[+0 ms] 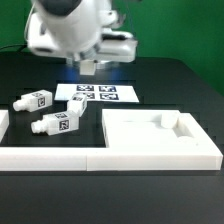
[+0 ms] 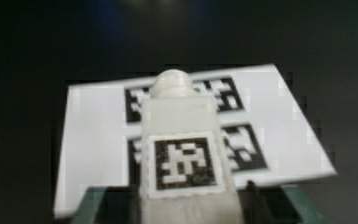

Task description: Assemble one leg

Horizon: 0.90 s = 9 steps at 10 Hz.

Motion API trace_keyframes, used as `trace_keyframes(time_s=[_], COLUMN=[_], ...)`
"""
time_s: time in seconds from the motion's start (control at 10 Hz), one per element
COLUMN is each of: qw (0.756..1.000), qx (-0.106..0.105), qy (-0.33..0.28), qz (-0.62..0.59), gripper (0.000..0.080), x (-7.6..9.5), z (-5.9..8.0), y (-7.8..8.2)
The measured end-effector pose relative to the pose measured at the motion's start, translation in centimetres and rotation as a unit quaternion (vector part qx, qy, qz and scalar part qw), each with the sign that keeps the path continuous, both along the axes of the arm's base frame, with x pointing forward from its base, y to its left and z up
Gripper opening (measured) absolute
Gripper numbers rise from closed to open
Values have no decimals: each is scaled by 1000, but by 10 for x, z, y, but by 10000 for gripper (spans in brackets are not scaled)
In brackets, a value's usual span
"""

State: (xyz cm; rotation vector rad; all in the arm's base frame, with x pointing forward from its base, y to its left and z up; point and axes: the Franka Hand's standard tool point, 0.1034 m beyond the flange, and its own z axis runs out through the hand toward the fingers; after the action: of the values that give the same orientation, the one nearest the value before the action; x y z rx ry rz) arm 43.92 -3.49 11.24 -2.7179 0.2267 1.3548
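Step in hand: transport. The hand (image 1: 88, 66) is closed on one leg (image 2: 179, 140), clamping its tagged body, stub end pointing away from the wrist. The held leg hangs directly above the marker board (image 1: 95, 93), clear of it.

Next move, as judged: carry the leg from above the marker board to the rimmed panel (image 1: 150, 140), in front of the board toward the exterior view's right. Line up the stub with its seat, which cannot be made out here.

Three spare legs (image 1: 32, 100) (image 1: 57, 123) lie on the black tabletop (image 1: 170, 80) beside the board, toward the exterior view's left. A green backdrop stands behind the board
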Motion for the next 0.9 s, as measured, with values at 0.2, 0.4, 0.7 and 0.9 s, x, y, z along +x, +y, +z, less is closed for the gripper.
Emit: trace_keyframes(time_s=[0.2, 0.4, 0.7, 0.9], qw=[996, 989, 963, 934], qx=[-26, -32, -31, -26], qy=[-82, -143, -269, -355], qz=[-13, -12, 9, 37], gripper=[279, 279, 281, 281], x=[15, 20, 96, 117], z=[-17, -13, 47, 63], y=[3, 7, 52, 62])
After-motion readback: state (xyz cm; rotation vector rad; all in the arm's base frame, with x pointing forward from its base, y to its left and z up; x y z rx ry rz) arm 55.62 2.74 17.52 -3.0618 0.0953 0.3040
